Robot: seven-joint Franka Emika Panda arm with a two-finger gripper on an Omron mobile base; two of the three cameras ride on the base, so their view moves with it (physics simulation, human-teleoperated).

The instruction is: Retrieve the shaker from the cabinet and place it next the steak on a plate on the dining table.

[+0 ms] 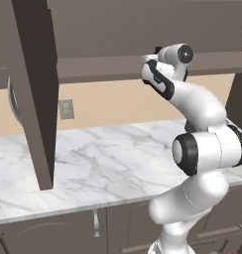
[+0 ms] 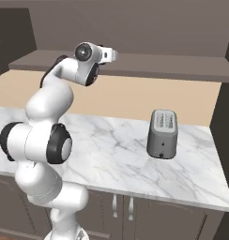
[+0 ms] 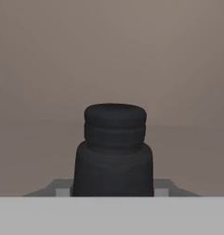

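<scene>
The black shaker [image 3: 114, 151] stands upright, close in front of the hand camera, with the cabinet's brown back wall behind it. My gripper [image 3: 113, 189] has a grey fingertip against each side of the shaker's base and looks shut on it. From the base views, the arm reaches up to the cabinet shelf [image 1: 103, 68], with the hand [image 2: 109, 54] at shelf height. The cabinet's tall door [image 1: 36, 94] hangs open at the left. The steak, the plate and the dining table are out of view.
Below the shelf lies the marble wall counter [image 1: 93, 154], with a grey toaster [image 2: 162, 133] standing on its right part. An outlet [image 1: 66, 109] sits on the tan wall. Lower cabinets with handles [image 2: 121, 206] run under the counter.
</scene>
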